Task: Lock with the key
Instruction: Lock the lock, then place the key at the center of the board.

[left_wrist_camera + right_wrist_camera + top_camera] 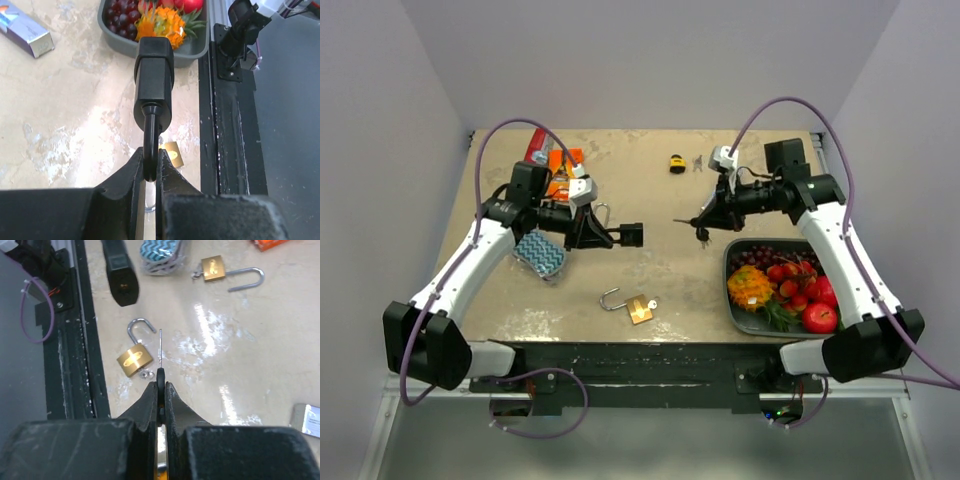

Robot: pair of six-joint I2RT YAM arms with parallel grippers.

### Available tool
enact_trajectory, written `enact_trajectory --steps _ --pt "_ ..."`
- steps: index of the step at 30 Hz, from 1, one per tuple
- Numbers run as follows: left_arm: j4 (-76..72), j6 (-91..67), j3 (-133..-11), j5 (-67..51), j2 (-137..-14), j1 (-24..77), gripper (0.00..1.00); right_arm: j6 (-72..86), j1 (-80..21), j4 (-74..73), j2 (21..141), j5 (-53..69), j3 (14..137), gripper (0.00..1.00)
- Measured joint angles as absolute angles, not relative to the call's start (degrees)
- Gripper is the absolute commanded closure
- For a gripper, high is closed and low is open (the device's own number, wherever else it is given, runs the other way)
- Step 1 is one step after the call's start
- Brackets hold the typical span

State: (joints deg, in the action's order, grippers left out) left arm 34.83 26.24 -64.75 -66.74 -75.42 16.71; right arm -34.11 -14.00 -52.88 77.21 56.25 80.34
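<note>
Top external view: the black padlock [630, 235] is held above the table [670, 280] near its middle. It is gripped by its shackle in the left gripper [607, 234], whose jaws are closed tight on the thin bar, as is confirmed in the left wrist view. To its right, the key [160, 347] is pinched by its head in the right gripper [699, 222]. The jaws are fully closed on it, and the blade is pointed left toward the lock, well apart from it. Two brass padlocks are seen lying on the table with shackles open. One [639, 309] is near the front edge, below the gap between the grippers; another [213, 268] is farther back beside a blue zigzag pouch [540, 252]. A tray of fruit [729, 272] is seen at the right.

The lock is judged rigid, fairly heavy and smooth-sided. Held by the round shackle alone, it may be expected to swivel when pushed, so a grip across the body would be firmer. The key is judged light, stiff and thin, best held flat across the head with the blade kept free.
</note>
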Motion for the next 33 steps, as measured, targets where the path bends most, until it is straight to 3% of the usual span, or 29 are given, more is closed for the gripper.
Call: enact_trajectory --steps 4,9,18,33 --pt "38.46 28.6 -64.75 -66.59 -75.96 14.55 1.0 -31.77 -10.41 -50.76 78.56 55.09 81.19 1.0" --pt "35.42 25.98 -63.53 -62.19 -75.18 13.23 1.0 -18.24 -9.65 -35.97 81.65 49.84 78.54 1.0" --pt "28.64 18.04 -61.56 -54.85 -72.25 8.58 1.0 -0.47 -12.78 -14.76 100.77 38.52 81.82 1.0" --pt "28.91 15.49 -61.04 -51.27 -66.13 4.54 1.0 10.13 -18.02 -4.75 132.57 27.75 106.56 1.0"
